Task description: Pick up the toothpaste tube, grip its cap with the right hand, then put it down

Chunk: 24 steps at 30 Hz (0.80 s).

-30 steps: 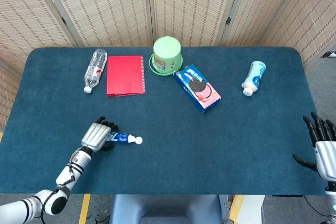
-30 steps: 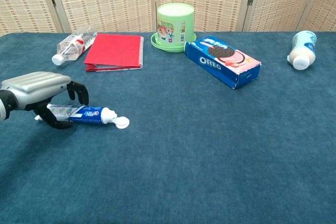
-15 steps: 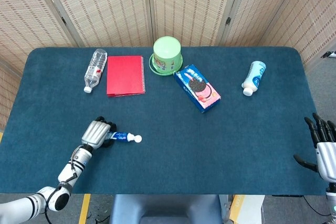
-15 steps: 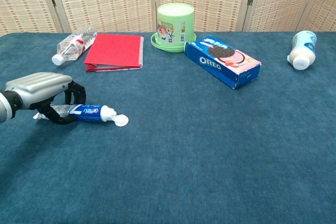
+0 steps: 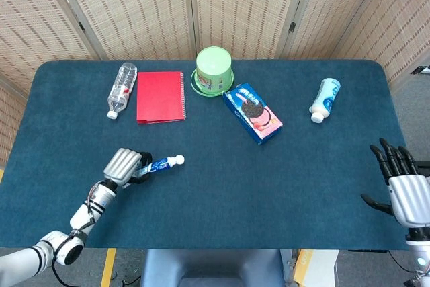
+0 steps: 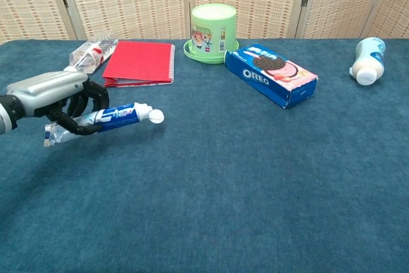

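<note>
My left hand [image 5: 123, 165] [image 6: 56, 97] grips the blue and white toothpaste tube [image 5: 160, 165] [image 6: 112, 116] around its rear half and holds it lifted off the blue table. The tube's white cap [image 5: 179, 160] [image 6: 155, 116] points to the right, free of any fingers. My right hand [image 5: 400, 184] is at the table's right edge in the head view, fingers spread apart and holding nothing; the chest view does not show it.
At the back stand a clear water bottle [image 5: 122, 89], a red notebook [image 5: 160, 96], a green lidded tub [image 5: 213, 70], a blue cookie box [image 5: 252, 112] and a white bottle [image 5: 325, 99] lying on its side. The blue tabletop [image 5: 269, 179] stretches between my hands.
My left hand has closed on the tube and raised it from the table, the cap now higher. My right hand has moved up and inward at the right edge.
</note>
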Tool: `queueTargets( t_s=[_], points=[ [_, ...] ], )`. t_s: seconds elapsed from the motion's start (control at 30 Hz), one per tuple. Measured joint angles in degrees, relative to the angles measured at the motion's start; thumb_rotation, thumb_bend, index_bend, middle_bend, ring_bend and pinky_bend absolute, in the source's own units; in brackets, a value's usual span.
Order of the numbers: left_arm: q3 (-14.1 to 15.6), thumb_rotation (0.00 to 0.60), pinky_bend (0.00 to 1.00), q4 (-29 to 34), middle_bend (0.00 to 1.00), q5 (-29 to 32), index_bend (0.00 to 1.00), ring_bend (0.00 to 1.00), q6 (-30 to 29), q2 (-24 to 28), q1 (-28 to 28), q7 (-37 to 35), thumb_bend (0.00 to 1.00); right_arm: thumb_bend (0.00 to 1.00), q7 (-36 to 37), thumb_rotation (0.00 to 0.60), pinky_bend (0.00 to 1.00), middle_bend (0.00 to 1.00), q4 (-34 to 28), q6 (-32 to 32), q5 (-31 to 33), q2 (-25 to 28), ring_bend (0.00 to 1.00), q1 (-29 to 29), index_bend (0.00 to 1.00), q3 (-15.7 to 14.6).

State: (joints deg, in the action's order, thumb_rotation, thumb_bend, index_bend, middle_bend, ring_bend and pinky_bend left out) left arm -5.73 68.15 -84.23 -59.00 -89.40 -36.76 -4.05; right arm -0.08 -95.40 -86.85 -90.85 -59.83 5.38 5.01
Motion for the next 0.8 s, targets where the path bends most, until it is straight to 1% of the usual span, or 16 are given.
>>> queueTargets(
  t_s=[0.07, 0.17, 0.27, 0.43, 0.57, 0.67, 0.8],
  points=[
    [-0.15, 0.600, 0.63, 0.55, 0.77, -2.52, 0.68, 0.70, -1.92, 1.16, -0.69, -3.01, 0.56, 0.00, 0.40, 0.600, 0.05, 0.00, -1.03, 0.85, -1.60, 0.10, 0.07, 1.56, 0.00, 0.26],
    [-0.60, 0.600, 0.63, 2.53, 0.78, -5.04, 0.69, 0.71, -4.14, 2.93, -1.80, -5.68, 0.57, 0.00, 0.99, 0.600, 0.05, 0.00, -2.44, 2.00, -3.76, 0.00, 0.07, 3.92, 0.00, 0.85],
    [-1.09, 0.600, 0.63, 5.51, 0.79, -6.54, 0.69, 0.72, -4.92, 4.75, -2.99, -7.83, 0.60, 0.00, 1.23, 0.600, 0.05, 0.00, -3.65, 3.36, -5.62, -0.51, 0.07, 6.45, 0.00, 1.60],
    [-1.99, 0.600, 0.63, 11.18, 0.80, -8.56, 0.70, 0.73, -5.13, 7.99, -5.38, -10.32, 0.61, 0.00, 0.90, 0.600, 0.05, 0.00, -4.92, 6.39, -7.87, -2.31, 0.05, 10.86, 0.00, 2.80],
    [-2.76, 0.600, 0.63, 15.53, 0.80, -9.36, 0.70, 0.73, -4.69, 9.93, -7.31, -12.71, 0.61, 0.00, 0.62, 0.600, 0.02, 0.00, -4.95, 8.65, -9.36, -5.36, 0.02, 14.68, 0.00, 3.77],
    [-3.21, 0.600, 0.63, 18.08, 0.81, -9.39, 0.71, 0.73, -4.02, 10.87, -8.49, -14.96, 0.61, 0.00, 0.57, 0.600, 0.00, 0.00, -4.50, 9.82, -10.30, -7.76, 0.00, 17.07, 0.00, 4.39],
    [-3.70, 0.600, 0.63, 20.16, 0.81, -9.41, 0.71, 0.73, -3.26, 11.73, -9.94, -16.09, 0.61, 0.00, 0.20, 0.600, 0.00, 0.00, -4.09, 10.92, -10.56, -10.07, 0.00, 19.65, 0.00, 5.43]
  ],
)
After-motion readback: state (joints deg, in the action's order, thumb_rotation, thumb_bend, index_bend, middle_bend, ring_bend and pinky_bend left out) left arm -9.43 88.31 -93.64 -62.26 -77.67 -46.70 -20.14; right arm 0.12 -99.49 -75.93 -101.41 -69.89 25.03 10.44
